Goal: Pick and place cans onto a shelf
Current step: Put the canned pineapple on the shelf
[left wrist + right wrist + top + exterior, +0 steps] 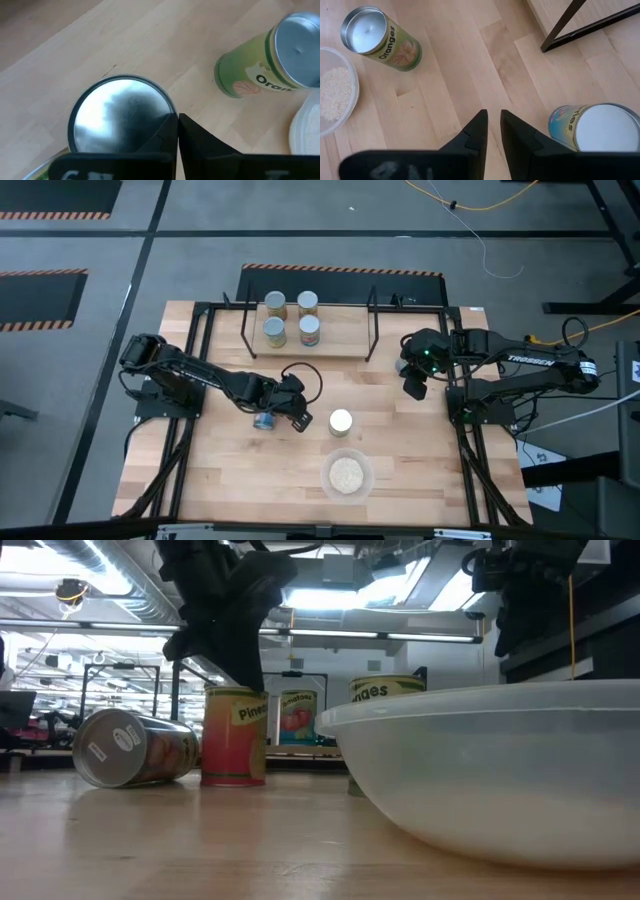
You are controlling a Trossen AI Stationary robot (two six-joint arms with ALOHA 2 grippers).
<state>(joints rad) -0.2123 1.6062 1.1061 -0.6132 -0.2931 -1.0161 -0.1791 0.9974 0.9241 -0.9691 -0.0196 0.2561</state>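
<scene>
A clear bowl (pixel 347 475) of pale grains sits on my worktop (pixel 410 460), near its front edge and about midway along it. In the low view the bowl's cloudy wall (pixel 500 780) fills most of the right side, and from my right wrist only a part of the bowl (pixel 335 90) shows. Beyond the worktop's far edge the grey floor (pixel 200 230) carries orange-and-black hazard tape strips (pixel 340 270), and a yellow cable (pixel 470 205) trails across it farther back. Behind the bowl, the room has long ceiling lights (pixel 400 637) and what may be racks of equipment, too dim to tell.
</scene>
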